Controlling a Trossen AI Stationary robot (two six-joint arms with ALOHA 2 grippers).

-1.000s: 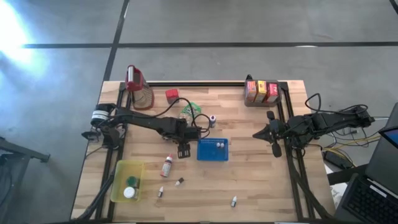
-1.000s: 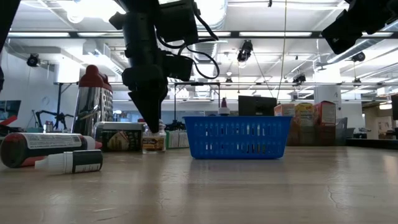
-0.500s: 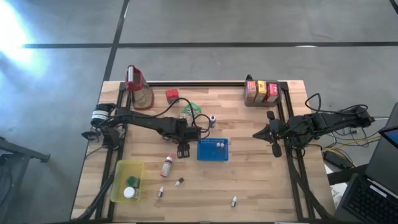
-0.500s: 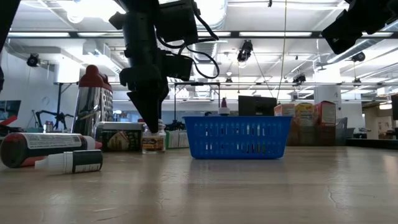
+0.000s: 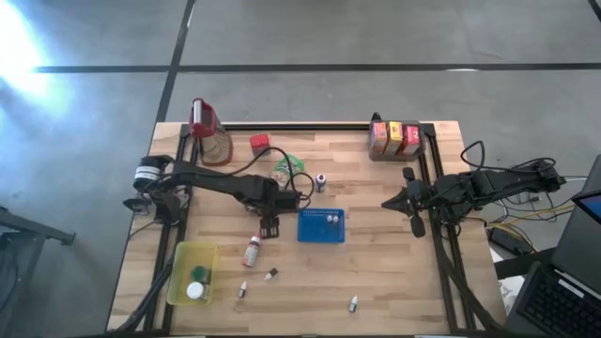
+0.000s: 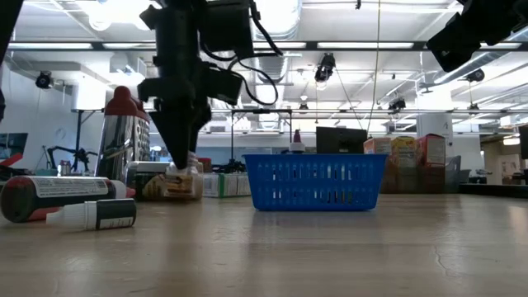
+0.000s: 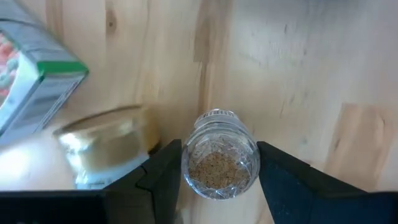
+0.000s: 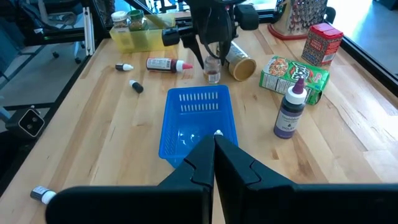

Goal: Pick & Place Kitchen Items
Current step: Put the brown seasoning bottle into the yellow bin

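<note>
My left gripper (image 5: pixel 268 225) points down near the table's middle, left of the blue tray (image 5: pixel 321 225), shut on a small clear spice jar (image 7: pixel 219 158) with brown grains inside. The right wrist view shows the jar (image 8: pixel 212 70) under those fingers. A gold tin (image 7: pixel 106 146) lies on its side beside it, with a green packet (image 7: pixel 31 74) farther off. My right gripper (image 5: pixel 387 203) waits shut over the table's right side, fingers together (image 8: pixel 214 146). A red-capped bottle (image 5: pixel 252 250) and small white-capped bottles (image 5: pixel 242 291) (image 5: pixel 353 303) lie on the near table. My left gripper pinches the spice jar's round wall (image 7: pixel 186 163) between its two fingers (image 7: pixel 163 174), one on each side. The fingers come from above, pointing down. The jar stands upright in the hold; whether its base is clear of the table, I cannot tell.
A yellow bin (image 5: pixel 192 272) with lids sits at the near left. The metal grater and a red carton (image 5: pixel 259 144) stand at the far left, and cartons (image 5: pixel 394 137) at the far right. A purple bottle (image 5: pixel 321 181) stands behind the tray. Bare wood lies near right.
My left gripper has moved a little toward the table's left edge, away from the blue tray, staying upright and closing slightly on the spice jar. The spice jar has gone with it and now stands in front of the gold tin in the low view.
</note>
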